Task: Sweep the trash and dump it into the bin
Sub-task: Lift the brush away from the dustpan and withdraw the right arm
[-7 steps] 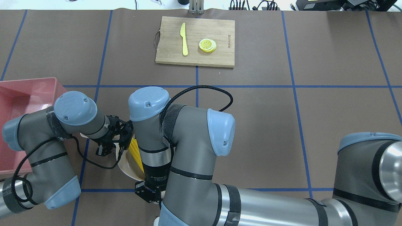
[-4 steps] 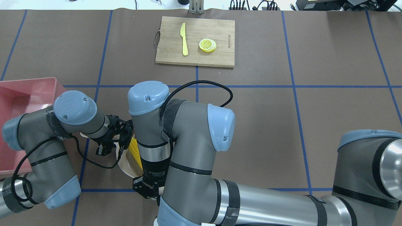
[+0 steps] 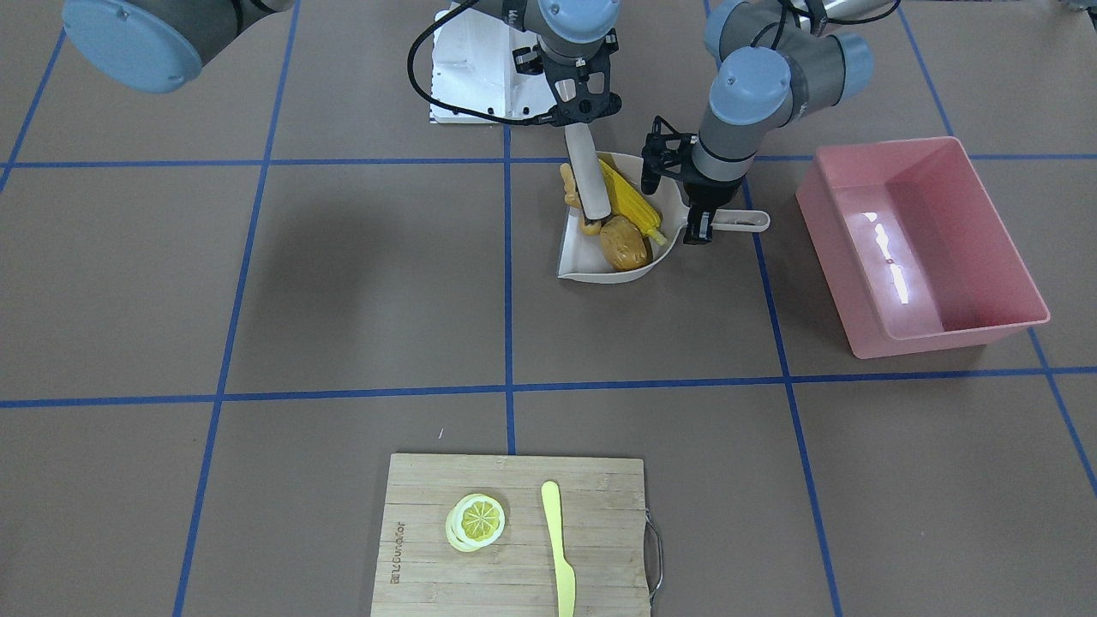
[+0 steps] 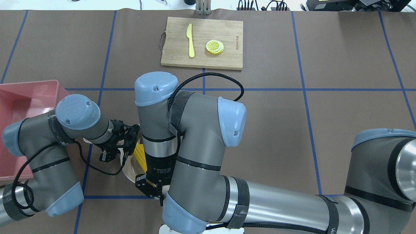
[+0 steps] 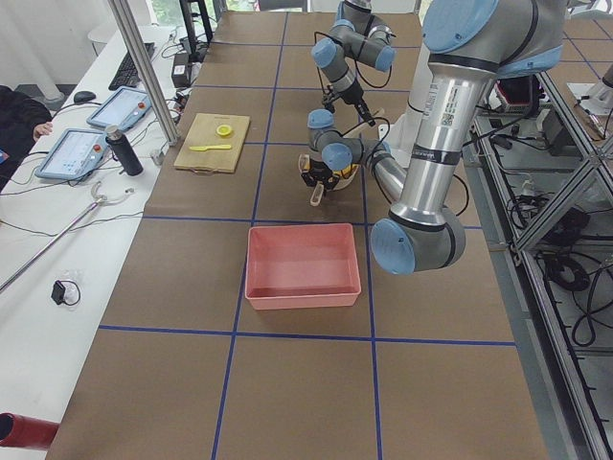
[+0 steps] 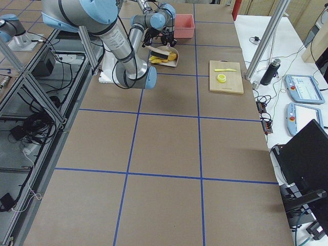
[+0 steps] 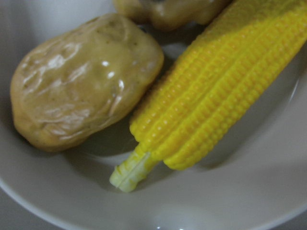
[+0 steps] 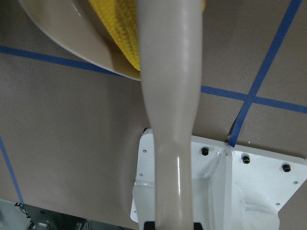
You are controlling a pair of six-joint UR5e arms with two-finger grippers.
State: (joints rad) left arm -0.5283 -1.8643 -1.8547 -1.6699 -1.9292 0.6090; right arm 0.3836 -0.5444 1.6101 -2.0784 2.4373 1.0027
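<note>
The beige dustpan (image 3: pixel 591 267) lies on the table and holds the trash: the yellow corn cob (image 3: pixel 630 204), the brown potato (image 3: pixel 624 244) and the tan ginger root (image 3: pixel 569 187). My left gripper (image 3: pixel 698 218) is shut on the dustpan's handle (image 3: pixel 744 221). Its wrist view shows the potato (image 7: pixel 81 81) and the corn (image 7: pixel 220 91) close up. My right gripper (image 3: pixel 578 116) is shut on a pale brush handle (image 3: pixel 591 184), also seen in its wrist view (image 8: pixel 168 96), slanting down into the pan. The brush head is hidden. The pink bin (image 3: pixel 921 244) stands apart, on my left.
A wooden cutting board (image 4: pixel 202 42) at the far side carries a pale yellow knife (image 4: pixel 190 40) and a lemon slice (image 4: pixel 214 46). A white mounting plate (image 3: pixel 476 73) lies by my base. In the overhead view my right arm (image 4: pixel 195 130) covers most of the dustpan.
My right arm's elbow has swung away from my base and its wrist has shifted slightly, with the brush still in the pan. My left arm has hardly moved.
</note>
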